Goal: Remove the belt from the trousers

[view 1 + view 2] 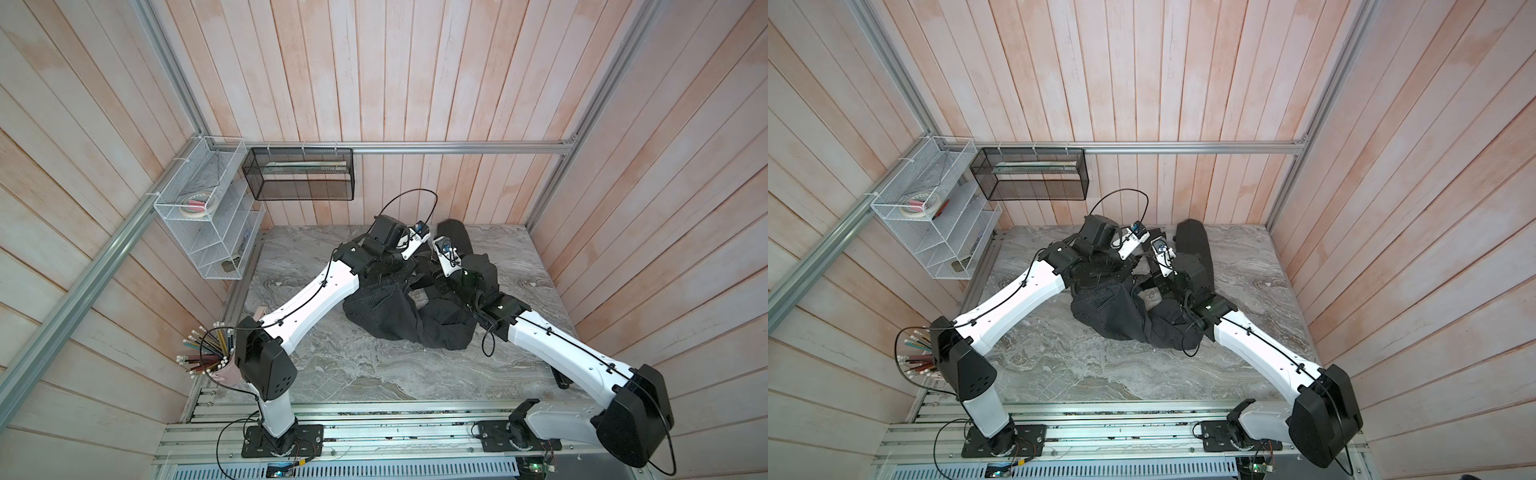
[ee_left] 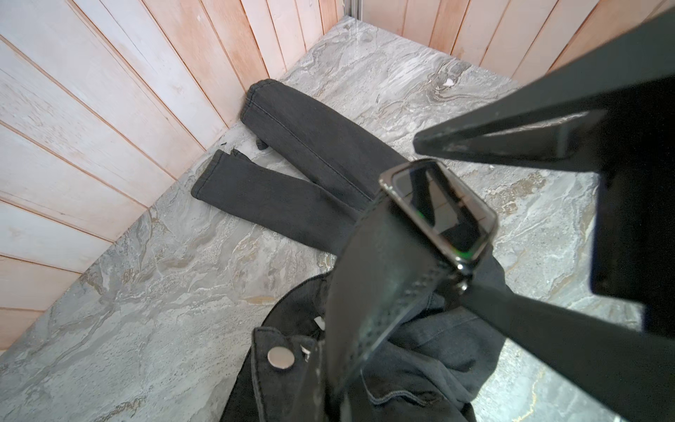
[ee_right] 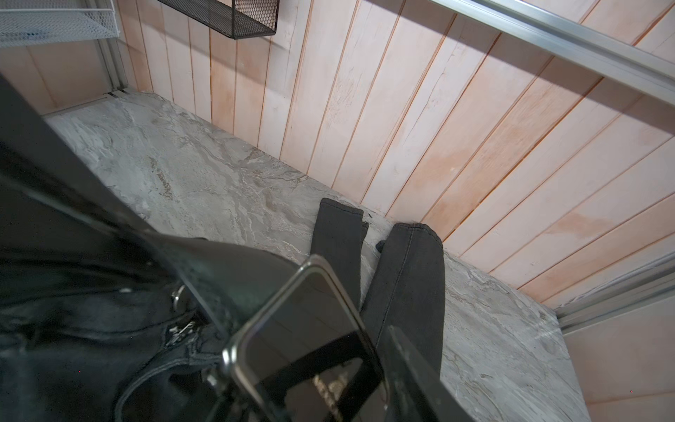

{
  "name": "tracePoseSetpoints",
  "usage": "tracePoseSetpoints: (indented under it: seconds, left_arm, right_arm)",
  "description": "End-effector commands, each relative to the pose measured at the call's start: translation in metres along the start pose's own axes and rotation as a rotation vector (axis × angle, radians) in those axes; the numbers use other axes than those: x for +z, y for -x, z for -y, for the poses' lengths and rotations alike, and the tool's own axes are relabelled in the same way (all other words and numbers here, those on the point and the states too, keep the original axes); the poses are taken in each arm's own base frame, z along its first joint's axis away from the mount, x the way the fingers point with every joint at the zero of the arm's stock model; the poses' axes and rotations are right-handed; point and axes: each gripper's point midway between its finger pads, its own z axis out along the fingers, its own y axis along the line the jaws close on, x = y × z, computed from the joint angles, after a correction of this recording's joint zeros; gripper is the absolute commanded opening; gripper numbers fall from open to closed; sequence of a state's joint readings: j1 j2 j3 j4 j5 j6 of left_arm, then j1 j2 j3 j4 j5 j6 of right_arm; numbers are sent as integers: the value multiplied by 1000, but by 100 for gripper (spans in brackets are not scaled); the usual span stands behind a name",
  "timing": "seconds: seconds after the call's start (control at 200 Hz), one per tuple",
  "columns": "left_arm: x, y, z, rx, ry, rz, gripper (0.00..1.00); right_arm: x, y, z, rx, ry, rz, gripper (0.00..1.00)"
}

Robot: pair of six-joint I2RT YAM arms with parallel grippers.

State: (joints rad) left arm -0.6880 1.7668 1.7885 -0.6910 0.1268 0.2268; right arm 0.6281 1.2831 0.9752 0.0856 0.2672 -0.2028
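In a top view the trousers lie bunched at the centre of the marble table, their legs running to the upper middle of the frame, up to the wall. Both arms meet over the waistband. The left gripper is clamped on the belt, whose buckle end stands raised above the waist. The right gripper straddles that buckle; it is still open and closing, not yet pinching.

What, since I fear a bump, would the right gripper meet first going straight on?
Probably the belt, at its buckle, very close ahead; the trousers lie beyond. Depth is hard to judge.
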Motion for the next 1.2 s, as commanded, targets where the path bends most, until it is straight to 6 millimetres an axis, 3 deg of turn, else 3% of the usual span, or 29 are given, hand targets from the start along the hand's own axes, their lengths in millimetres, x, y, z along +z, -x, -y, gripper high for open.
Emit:
tracePoseSetpoints:
  seconds: [0.0,0.12,0.23,0.36,0.445,0.505,0.585,0.71,0.84,0.955,1.08,1.195]
  left_arm:
    - [-43,44,1,-10,-27,198,0]
    - [-58,59,6,-11,-75,302,0]
    - [-66,80,15,-1,-147,384,0]
    - [-69,108,28,3,-254,474,0]
    - [-59,112,21,-2,-230,489,0]
    - [-46,105,8,-31,-189,478,0]
    - [-28,87,-16,-110,-138,461,0]
    - [-2,37,-47,-210,-66,393,0]
    - [21,-15,-58,-205,39,279,4]
    - [17,-37,-57,-156,127,285,20]
    - [-10,-34,-49,-70,200,431,46]
    - [-21,-30,-45,-26,221,500,57]
  right_arm:
    - [-2,16,17,6,-103,62,44]
    - [-14,41,31,20,-158,151,19]
    - [-33,76,54,-4,-245,233,4]
    - [-60,119,79,-58,-330,289,0]
    - [-69,135,85,-72,-338,289,0]
    - [-66,129,83,-77,-333,268,0]
    - [-55,103,74,-58,-313,231,0]
    - [-27,54,48,17,-221,151,0]
    - [1,23,8,90,-47,82,0]
    - [17,14,-13,122,38,42,0]
    - [23,14,-24,135,84,38,0]
    - [24,18,-29,133,107,41,0]
